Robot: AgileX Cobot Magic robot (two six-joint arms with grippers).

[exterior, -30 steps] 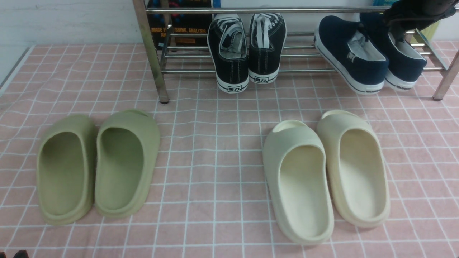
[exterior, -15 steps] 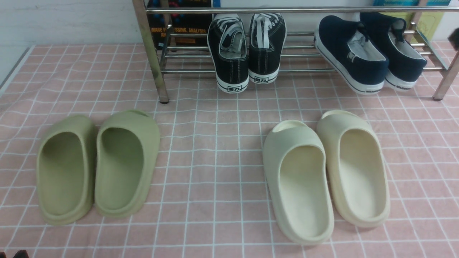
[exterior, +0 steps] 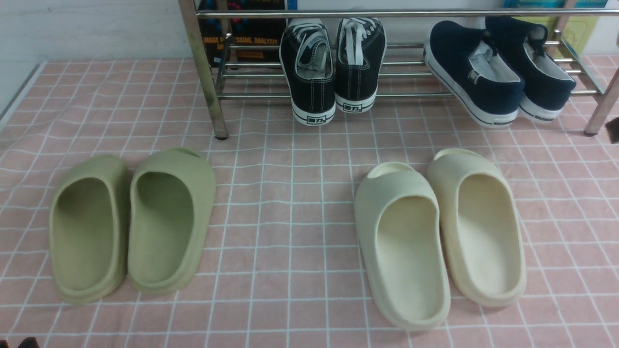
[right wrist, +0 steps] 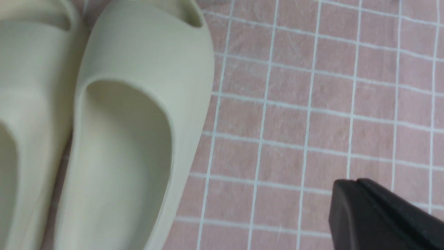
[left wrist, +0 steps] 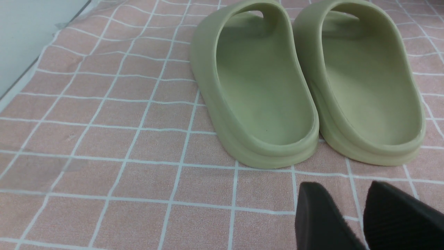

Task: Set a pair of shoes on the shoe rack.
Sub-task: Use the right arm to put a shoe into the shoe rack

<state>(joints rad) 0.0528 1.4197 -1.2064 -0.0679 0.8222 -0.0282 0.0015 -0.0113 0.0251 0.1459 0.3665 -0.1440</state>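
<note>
The right end effector [exterior: 612,130] no longer hangs over the right end of the rack [exterior: 387,13], above the far-right navy shoe [exterior: 537,67]. It has drawn back. Only a dark sliver now shows by the table's right edge, near the rack's right front leg, lower in the front view than half a second ago. The shoe's collar and lining, covered a second ago, are now in plain sight. The fingers [right wrist: 347,208], wide apart before, have closed together and are empty.

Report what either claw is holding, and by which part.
Nothing is held: the left claw is open and empty, the right claw shut on nothing.
</note>
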